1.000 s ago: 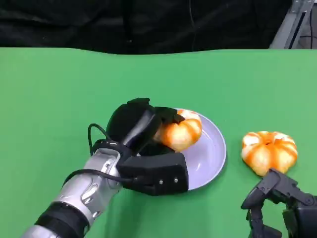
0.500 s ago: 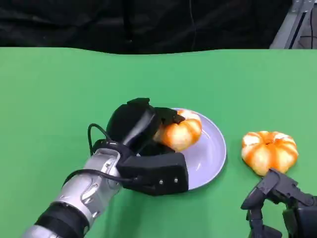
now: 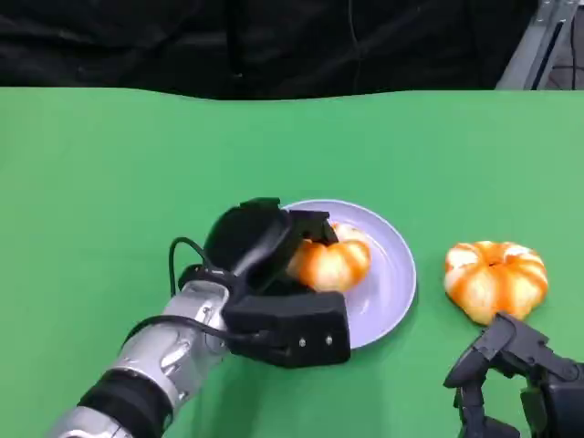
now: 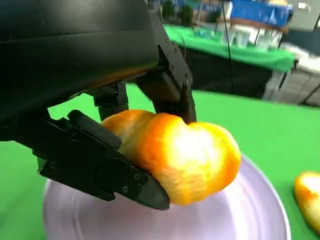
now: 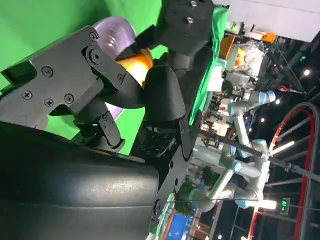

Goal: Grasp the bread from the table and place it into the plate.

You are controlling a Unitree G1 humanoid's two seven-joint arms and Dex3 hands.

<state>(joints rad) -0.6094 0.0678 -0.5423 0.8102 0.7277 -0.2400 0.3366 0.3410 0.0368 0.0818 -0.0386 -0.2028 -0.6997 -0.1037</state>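
While left hand [image 3: 265, 246] gripped bread [image 3: 330, 263] low over plate [image 3: 388, 297] | rt hand [image 3: 516, 374] idle, fingers curled, near 2nd bun [image 3: 495, 278] on bench [image 3: 109, 182] | tip: lower till seated, then let go.

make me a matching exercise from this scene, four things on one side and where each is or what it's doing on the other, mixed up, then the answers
Things
1. left hand
2. right hand
3. bread in the left hand
4. second bread

Places or states
A. lies on the green table, to the right of the plate
B. grips a bread
C. held over the plate
D. holds nothing, at the table's near right

Pairs: 1-B, 2-D, 3-C, 4-A
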